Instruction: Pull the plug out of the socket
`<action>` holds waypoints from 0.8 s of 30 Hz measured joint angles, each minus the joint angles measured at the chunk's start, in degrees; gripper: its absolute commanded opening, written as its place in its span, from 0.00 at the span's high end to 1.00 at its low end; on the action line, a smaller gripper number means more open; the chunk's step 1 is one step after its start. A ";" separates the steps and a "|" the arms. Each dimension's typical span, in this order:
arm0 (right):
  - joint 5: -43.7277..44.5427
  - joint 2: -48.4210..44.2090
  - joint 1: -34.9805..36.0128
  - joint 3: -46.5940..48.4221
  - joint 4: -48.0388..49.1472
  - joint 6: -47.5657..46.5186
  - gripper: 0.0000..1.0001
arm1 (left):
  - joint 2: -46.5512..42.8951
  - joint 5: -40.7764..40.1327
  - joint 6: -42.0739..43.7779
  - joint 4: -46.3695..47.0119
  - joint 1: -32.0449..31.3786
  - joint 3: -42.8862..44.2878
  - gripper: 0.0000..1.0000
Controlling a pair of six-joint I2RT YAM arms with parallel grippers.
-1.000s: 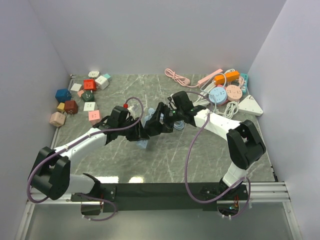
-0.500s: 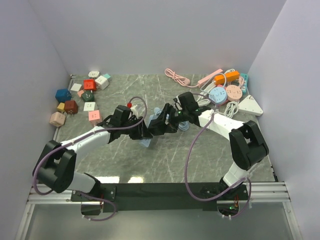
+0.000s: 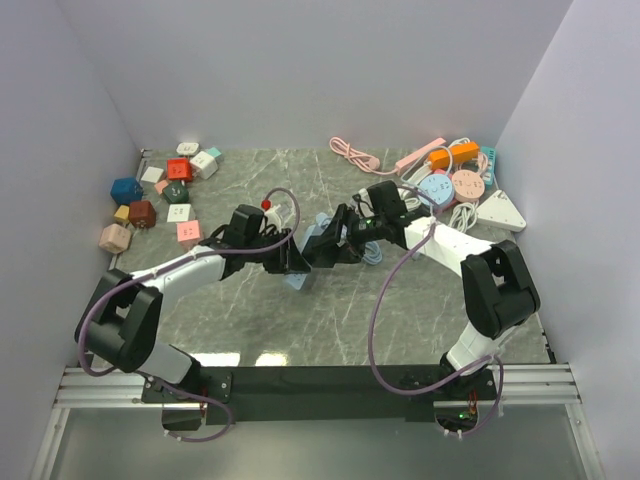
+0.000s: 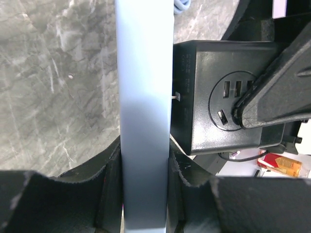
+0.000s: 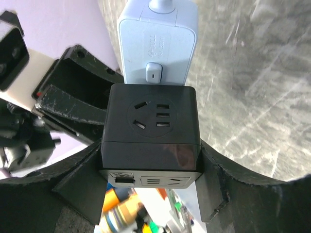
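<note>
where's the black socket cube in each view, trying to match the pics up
Top external: black socket cube at mid-table, just right of the light blue slab, dark on dark and hard to pick out.
Left wrist: the cube sits right of centre, a socket face toward the camera.
Right wrist: the cube fills the centre.
Shared landmark: the light blue slab, joined to one side of the cube.
</note>
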 measured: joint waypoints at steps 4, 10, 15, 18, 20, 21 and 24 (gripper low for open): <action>4.68 0.00 1.92 -0.11 2.45 3.69 1.00 | 0.98 -1.70 -0.42 -1.88 0.44 1.49 1.00; 12.48 0.04 6.40 -0.28 4.39 7.02 1.00 | 1.07 -7.69 -2.56 -6.62 1.36 1.97 1.00; 8.87 -1.55 7.82 -0.07 0.96 4.07 1.00 | 2.16 -13.49 -1.81 -8.31 3.10 2.91 1.00; 7.58 -4.85 5.66 -0.07 -2.91 1.38 1.00 | 2.25 -14.51 -1.18 -8.61 5.77 2.84 1.00; 6.97 -7.76 3.08 -0.07 -4.28 0.20 1.00 | 2.25 -15.17 -1.09 -8.48 7.08 2.80 1.00; 6.88 -8.85 1.95 -0.09 -4.57 -0.17 1.00 | 2.25 -15.30 -1.11 -8.26 7.41 2.73 1.00; 6.45 -11.91 -1.46 -0.09 -4.48 -0.90 1.00 | 2.25 -14.27 -1.51 -6.67 7.61 2.40 1.00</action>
